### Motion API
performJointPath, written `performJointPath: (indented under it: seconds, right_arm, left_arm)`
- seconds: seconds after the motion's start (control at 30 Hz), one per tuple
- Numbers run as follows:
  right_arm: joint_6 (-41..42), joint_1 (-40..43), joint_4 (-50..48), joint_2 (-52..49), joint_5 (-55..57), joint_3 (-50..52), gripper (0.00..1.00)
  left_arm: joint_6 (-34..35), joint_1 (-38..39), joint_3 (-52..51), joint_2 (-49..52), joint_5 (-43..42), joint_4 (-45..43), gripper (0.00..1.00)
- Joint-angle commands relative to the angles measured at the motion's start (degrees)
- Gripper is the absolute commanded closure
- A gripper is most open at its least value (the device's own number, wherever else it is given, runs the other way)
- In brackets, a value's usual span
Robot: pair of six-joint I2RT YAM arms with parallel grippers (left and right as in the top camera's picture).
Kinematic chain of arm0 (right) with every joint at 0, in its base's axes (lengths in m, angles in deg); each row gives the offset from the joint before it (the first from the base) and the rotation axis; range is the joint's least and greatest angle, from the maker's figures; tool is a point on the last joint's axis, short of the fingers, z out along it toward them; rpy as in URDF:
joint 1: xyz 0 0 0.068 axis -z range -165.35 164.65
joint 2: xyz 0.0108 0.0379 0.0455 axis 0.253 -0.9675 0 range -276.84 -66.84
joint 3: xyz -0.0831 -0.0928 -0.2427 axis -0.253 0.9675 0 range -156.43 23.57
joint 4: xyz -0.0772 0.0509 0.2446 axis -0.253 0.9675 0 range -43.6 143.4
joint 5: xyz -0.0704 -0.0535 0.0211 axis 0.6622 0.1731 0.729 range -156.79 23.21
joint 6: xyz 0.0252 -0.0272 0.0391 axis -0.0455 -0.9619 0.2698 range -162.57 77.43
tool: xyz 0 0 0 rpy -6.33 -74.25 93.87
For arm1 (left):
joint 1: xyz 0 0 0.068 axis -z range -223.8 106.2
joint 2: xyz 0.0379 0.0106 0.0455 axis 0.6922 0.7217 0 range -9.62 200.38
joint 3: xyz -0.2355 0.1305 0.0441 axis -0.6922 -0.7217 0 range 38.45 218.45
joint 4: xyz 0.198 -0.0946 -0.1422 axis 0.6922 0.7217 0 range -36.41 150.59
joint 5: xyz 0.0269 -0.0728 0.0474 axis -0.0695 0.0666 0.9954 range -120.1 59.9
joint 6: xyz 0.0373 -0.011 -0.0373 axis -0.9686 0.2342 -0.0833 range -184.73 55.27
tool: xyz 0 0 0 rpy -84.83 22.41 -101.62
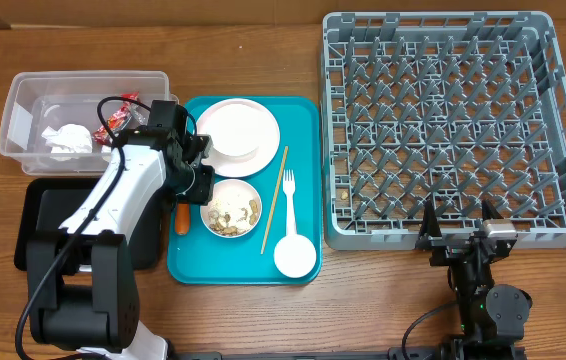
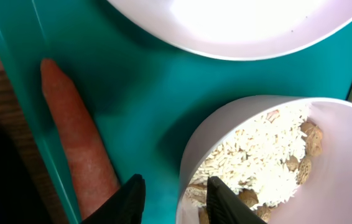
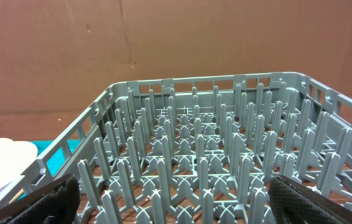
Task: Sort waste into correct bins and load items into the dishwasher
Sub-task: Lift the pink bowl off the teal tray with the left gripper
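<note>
Above the wooden table (image 1: 263, 320), left gripper (image 2: 173, 186) loosely straddles bowl (image 2: 191, 152); right gripper (image 3: 175, 191) gapes empty.

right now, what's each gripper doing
left gripper: partly open, straddling the bowl rim, not clamped
right gripper: wide open, empty

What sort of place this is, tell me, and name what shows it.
Likely a lab tabletop staged as a canteen dish-return station: a grey dish rack, a teal serving tray with a leftover-filled bowl, and a clear tub holding a crumpled napkin.
</note>
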Motion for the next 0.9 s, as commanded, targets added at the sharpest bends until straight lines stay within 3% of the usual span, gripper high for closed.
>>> performJointPath:
  seconds: [0.0, 0.2, 0.67, 0.8, 0.87]
  right_arm:
    - [-0.2, 0.3, -0.1, 0.6, 0.7, 0.6, 0.0]
    - [-0.2, 0.3, -0.1, 0.6, 0.7, 0.6, 0.0]
    - [-0.2, 0.3, -0.1, 0.6, 0.7, 0.6, 0.0]
    - [-0.2, 0.3, -0.1, 0.6, 0.7, 0.6, 0.0]
    - [-0.2, 0.3, -0.1, 0.6, 0.7, 0.6, 0.0]
  left_arm:
    - [-1.9, 0.1, 1.0, 0.3, 0.3, -0.2, 0.62]
    - [-1.9, 0.1, 1.0, 0.6, 0.3, -0.5, 0.68]
    - [-1.9, 0.2, -0.1, 5.3, -1.2, -3.1, 0.67]
    - [-1.7, 0.2, -0.1, 5.6, -1.3, -3.9, 0.79]
    - [-1.7, 0.2, -0.1, 5.6, -1.9, -4.2, 0.8]
